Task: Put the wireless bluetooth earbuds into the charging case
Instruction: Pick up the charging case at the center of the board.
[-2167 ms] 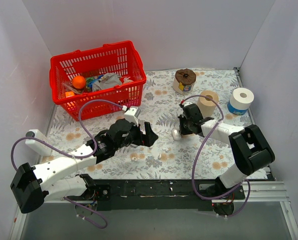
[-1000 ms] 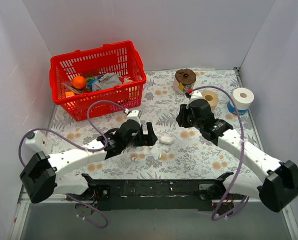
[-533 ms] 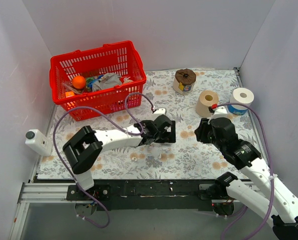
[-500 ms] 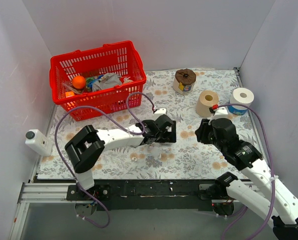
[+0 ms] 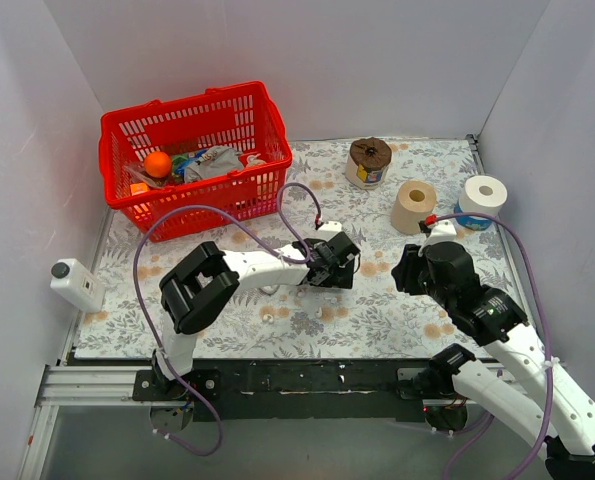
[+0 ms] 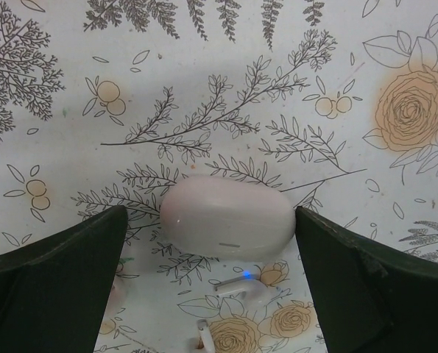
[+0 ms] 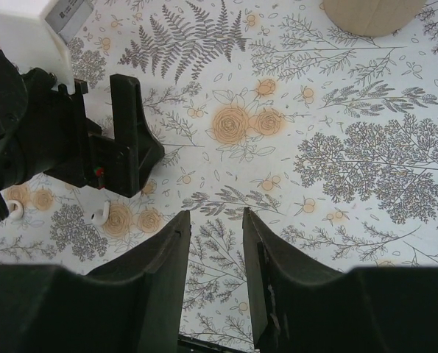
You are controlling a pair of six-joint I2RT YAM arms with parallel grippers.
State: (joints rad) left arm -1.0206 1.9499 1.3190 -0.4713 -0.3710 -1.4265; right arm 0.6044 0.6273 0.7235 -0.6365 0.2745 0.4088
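Observation:
The charging case [image 6: 230, 217], a smooth white oval with its lid shut, lies on the floral mat between the fingers of my left gripper [image 6: 211, 212], which is open and straddles it without touching. One earbud [image 6: 244, 283] with a blue light lies just near the case, and a second earbud [image 6: 204, 338] lies at the bottom edge. In the top view my left gripper [image 5: 335, 268] hides the case, and both earbuds [image 5: 324, 313] [image 5: 268, 313] lie nearer the front. My right gripper [image 5: 405, 270] hovers to the right, slightly open and empty.
A red basket [image 5: 197, 150] of items stands at the back left. A brown-topped roll [image 5: 369, 160], a tan roll [image 5: 414, 205] and a white roll [image 5: 480, 200] stand at the back right. A white device [image 5: 75, 283] sits at the left edge.
My left gripper has come down and now sits over the case. My right gripper rose from beside the case and drew back to the right.

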